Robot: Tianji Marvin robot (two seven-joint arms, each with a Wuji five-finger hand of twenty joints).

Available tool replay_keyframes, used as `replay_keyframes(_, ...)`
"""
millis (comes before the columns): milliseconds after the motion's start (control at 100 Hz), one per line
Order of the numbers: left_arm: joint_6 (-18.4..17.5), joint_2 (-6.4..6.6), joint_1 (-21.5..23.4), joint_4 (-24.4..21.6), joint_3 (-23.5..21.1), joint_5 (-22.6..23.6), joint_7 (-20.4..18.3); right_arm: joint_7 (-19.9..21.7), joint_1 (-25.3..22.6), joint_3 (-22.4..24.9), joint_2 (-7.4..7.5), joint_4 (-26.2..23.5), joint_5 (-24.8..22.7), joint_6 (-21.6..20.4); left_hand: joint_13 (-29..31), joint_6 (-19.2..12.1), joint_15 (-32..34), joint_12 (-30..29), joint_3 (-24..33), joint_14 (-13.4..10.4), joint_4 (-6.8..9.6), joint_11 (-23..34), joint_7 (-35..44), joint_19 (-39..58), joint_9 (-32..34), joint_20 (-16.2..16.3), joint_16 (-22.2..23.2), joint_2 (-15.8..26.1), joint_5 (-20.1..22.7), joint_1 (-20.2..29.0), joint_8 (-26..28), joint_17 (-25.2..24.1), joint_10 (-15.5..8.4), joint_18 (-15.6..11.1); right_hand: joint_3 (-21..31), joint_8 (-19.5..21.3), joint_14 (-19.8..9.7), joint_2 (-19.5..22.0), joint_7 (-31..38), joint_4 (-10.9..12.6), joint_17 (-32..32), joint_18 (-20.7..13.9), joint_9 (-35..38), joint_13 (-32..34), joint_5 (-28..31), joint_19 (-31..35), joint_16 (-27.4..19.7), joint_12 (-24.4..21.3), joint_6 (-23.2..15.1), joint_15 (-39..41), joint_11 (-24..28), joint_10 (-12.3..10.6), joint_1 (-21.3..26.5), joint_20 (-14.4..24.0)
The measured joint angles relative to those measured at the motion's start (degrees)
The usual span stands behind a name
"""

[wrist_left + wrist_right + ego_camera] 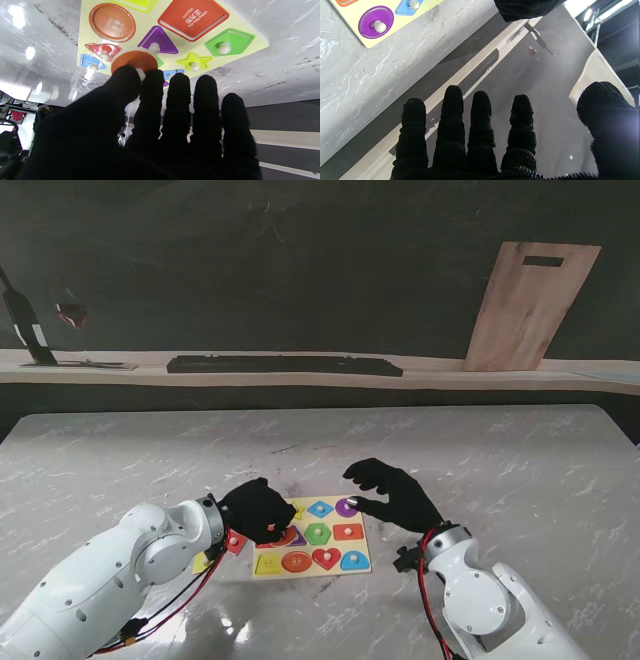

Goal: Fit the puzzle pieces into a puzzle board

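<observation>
The yellow puzzle board (340,569) lies on the marble table in front of me, with several coloured knobbed pieces seated in it. My left hand (258,510) hovers over the board's left part. Its thumb and index finger are shut on the white knob of an orange round piece (135,61). Close by, a round orange recess (112,22) and a red square recess (192,18) show no knob. My right hand (395,492) is open with fingers spread, held above the board's far right corner. The purple circle piece (376,22) sits seated just beyond it.
A red piece (236,542) and a yellow piece (202,562) lie off the board at its left, under my left wrist. On the far ledge are a long black bar (285,365), a leaning wooden board (530,305) and a dark bottle (25,325).
</observation>
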Motion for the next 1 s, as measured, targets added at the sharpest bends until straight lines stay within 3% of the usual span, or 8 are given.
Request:
replay_keyframes(330, 0.53, -0.51, -2.96, 1.1, 5.17, -2.23, -1.47, -0.19, -0.25, 0.36, -0.02, -0.03, 0.31, -0.16, 0.16, -0.29, 1.23, 0.01, 0.0, 0.0, 0.01, 0.72, 0.0, 0.44, 0.01, 0.07, 0.64, 0.0, 0.0, 0.0, 0.0, 0.27, 0.0, 0.0, 0.0, 0.0, 0.0, 0.0, 0.0, 0.0, 0.0, 0.01, 0.0, 0.0, 0.0, 0.0, 0.0, 0.0, 0.0, 0.0, 0.0, 0.0, 0.0, 0.0)
replay_keyframes(580, 1.0, -0.43, -4.0, 1.23, 7.4, -4.2, -4.88, -0.19, -0.25, 0.36, -0.02, -0.03, 0.31, -0.16, 0.68, -0.32, 2.51, 0.25, 0.52, 0.0, 0.01, 1.99, 0.04, 0.91, 0.01, 0.63, 1.41, 0.01, -0.01, 0.0, 0.0, 0.93, 0.0, 0.0, 0.0, 0.0, 0.0, 0.0, 0.0, 0.0, 0.0, 0.01, 0.0, 0.0, 0.0, 0.0, 0.0, 0.0, -0.01, 0.0, 0.0, 0.0, 0.0, 0.0)
replay_keyframes(740, 2.62, -0.33, -5.16, 1.44, 9.61, -6.09, -7.15, -0.2, -0.25, 0.36, -0.02, -0.03, 0.3, -0.16, 0.77, -0.32, 5.22, 1.55, 0.85, 0.0, 0.02, 3.51, 0.05, 1.31, 0.01, 0.68, 3.57, 0.01, -0.01, 0.0, 0.0, 2.0, 0.06, 0.0, 0.0, 0.0, 0.0, 0.0, 0.0, 0.0, 0.0, 0.01, 0.0, 0.0, 0.0, 0.0, 0.0, 0.0, -0.01, 0.0, 0.0, 0.0, 0.0, 0.0)
replay_keyframes(1000, 5.55, -0.35, -5.86, 1.59, 11.35, -5.41, -7.38, -0.56, -0.6, 0.7, -0.11, -0.36, 0.68, -0.13, 0.82, -0.32, 6.72, 2.29, 0.88, 0.0, 0.05, 4.98, 0.6, 1.67, 0.01, 1.73, 5.59, 0.02, -0.02, 0.0, 0.62, 2.62, 0.6, 0.0, 0.0, 0.0, 0.0, 0.0, 0.0, 0.0, 0.0, 0.02, 0.0, 0.0, 0.0, 0.0, 0.0, 0.0, -0.01, 0.0, 0.0, 0.0, 0.0, 0.0)
